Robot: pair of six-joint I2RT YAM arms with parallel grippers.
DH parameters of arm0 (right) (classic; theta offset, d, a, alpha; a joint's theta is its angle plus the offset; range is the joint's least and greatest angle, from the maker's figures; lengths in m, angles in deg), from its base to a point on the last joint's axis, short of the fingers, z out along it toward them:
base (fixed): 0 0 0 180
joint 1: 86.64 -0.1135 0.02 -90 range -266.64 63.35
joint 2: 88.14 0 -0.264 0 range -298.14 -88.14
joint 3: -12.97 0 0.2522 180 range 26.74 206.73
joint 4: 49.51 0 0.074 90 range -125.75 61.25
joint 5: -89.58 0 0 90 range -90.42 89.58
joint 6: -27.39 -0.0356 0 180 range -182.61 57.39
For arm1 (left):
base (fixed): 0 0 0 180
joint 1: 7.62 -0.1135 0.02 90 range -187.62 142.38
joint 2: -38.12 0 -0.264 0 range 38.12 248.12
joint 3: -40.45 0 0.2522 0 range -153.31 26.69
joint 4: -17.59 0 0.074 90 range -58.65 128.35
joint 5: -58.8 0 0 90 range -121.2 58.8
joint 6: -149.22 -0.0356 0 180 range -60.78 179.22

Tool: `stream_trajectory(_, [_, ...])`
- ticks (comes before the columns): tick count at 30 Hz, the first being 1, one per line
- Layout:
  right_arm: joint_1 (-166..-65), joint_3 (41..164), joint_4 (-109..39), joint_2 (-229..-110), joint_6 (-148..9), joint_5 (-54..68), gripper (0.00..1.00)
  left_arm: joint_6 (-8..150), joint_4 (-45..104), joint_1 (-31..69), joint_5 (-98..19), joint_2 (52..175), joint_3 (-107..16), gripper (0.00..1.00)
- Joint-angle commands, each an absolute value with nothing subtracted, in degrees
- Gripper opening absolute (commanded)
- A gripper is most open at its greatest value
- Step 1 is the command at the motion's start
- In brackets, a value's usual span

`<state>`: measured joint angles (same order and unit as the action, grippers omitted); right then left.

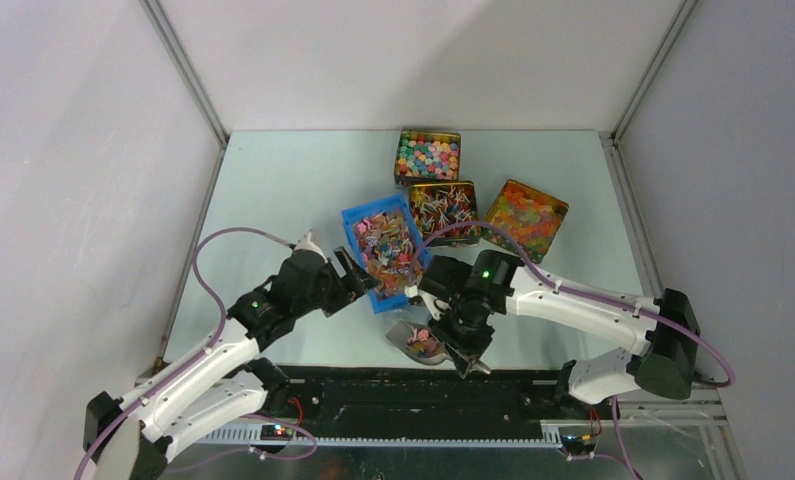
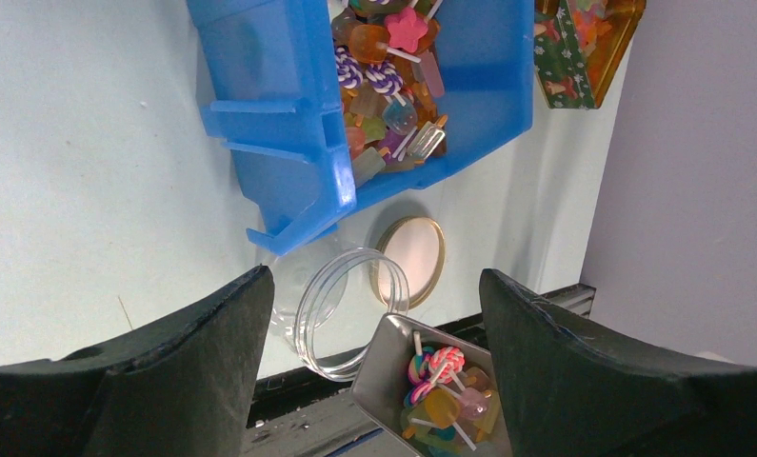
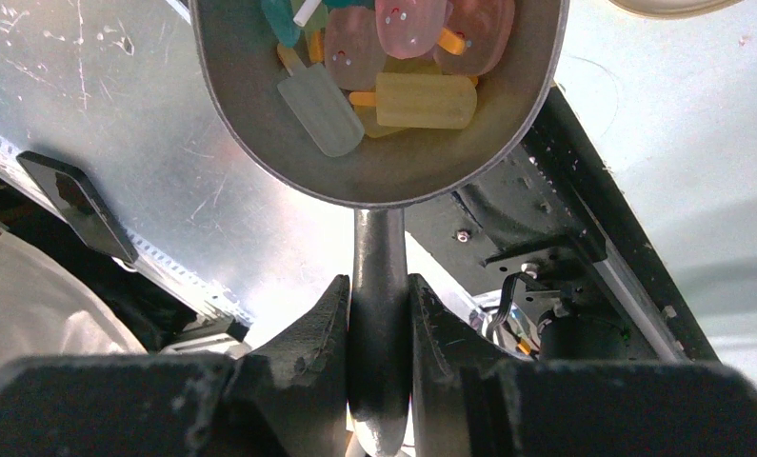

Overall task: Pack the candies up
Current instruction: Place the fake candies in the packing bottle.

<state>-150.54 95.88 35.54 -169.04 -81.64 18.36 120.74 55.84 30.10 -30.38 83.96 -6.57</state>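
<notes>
The candies [image 1: 386, 245], small mixed-colour sweets on sticks, are lying heaped in the blue bin [image 2: 279, 95] in the middle of the counter [image 2: 89, 143], and a smaller batch is sitting in the metal scoop [image 3: 379, 162]. The right claw [image 3: 379, 305] is clamping the scoop's handle, holding it near the counter's front edge, just beside a clear jar [image 2: 308, 305] that is standing upright next to a gold-rimmed lid [image 2: 410, 262]. The left claw [image 2: 374, 281] is standing wide apart, gripping nothing, facing the bin's near corner.
</notes>
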Motion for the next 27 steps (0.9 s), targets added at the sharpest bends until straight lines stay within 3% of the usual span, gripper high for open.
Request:
stream_trajectory(1, [-150.1, 98.8, 36.2, -169.4, -80.5, 20.3, 0.00, 121.4, 53.7, 29.7, -30.8, 82.9, -5.8, 0.84])
stream_trajectory(27, [-149.2, 102.3, 40.5, -174.0, -79.8, 21.4, 0.00, 122.0, 53.6, 29.7, -30.8, 81.6, -4.7, 0.84])
